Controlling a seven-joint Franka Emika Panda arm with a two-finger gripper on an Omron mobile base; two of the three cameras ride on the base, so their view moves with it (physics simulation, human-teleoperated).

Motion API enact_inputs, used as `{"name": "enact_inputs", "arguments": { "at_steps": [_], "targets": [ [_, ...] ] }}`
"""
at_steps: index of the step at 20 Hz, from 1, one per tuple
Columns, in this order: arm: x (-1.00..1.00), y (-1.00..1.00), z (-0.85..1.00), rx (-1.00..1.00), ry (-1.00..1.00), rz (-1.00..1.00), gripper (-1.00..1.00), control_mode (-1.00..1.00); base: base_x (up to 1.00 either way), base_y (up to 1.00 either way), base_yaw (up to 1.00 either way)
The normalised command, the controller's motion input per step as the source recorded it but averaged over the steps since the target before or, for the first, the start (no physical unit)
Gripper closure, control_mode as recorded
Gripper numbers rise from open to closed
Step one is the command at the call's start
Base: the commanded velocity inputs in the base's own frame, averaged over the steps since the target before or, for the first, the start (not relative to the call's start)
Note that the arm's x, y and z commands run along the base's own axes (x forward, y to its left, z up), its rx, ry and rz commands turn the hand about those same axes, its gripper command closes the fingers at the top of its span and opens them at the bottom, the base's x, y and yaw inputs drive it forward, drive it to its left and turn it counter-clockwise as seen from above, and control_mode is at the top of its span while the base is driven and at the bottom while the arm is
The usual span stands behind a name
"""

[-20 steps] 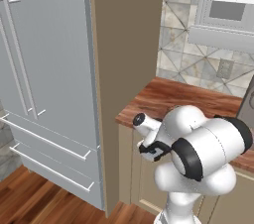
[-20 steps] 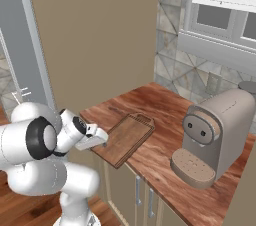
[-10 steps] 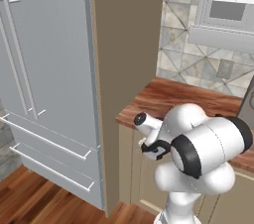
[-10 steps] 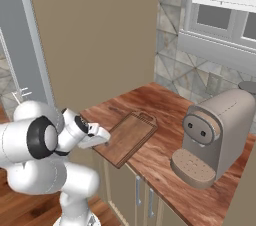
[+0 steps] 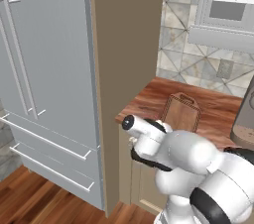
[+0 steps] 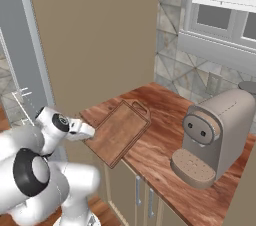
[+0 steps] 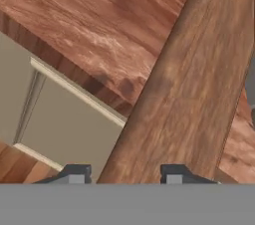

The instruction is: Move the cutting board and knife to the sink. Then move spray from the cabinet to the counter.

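The dark-brown cutting board [image 6: 120,132] is tilted up over the reddish wood counter [image 6: 165,115], ridged end toward the wall, its near corner over the counter's front edge. From the other side the cutting board [image 5: 181,114] shows behind my arm. My gripper [image 6: 92,131] is at that near corner. In the hand view the cutting board [image 7: 184,94] runs up from between my gripper [image 7: 124,173] fingers, which stand partly closed around its end; whether they press on it I cannot tell. The knife, the sink and the spray are out of view.
A grey-brown coffee machine [image 6: 215,135] stands on the counter right of the board. A tall beige panel [image 5: 124,44] and a grey fridge [image 5: 39,69] rise to the left. Beige cabinet doors [image 7: 60,119] sit under the counter edge.
The fingers have drawn in around the board's near end. The arm and the board's near end have moved up.
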Motion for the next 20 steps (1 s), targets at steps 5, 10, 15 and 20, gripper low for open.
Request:
{"name": "enact_inputs", "arguments": {
  "at_steps": [5,10,15,20],
  "targets": [
    [-0.46,0.46,0.56,-0.02,-0.13,0.09,1.00,-1.00,0.00,0.00,0.00],
    [-0.31,0.01,0.70,0.00,-0.02,0.05,1.00,-1.00,0.00,0.00,0.00],
    [-0.58,-0.06,1.00,0.00,-0.09,0.03,1.00,-1.00,0.00,0.00,0.00],
    [-0.81,-0.04,1.00,0.06,-0.08,0.01,1.00,-1.00,0.00,0.00,0.00]
  ]
}}
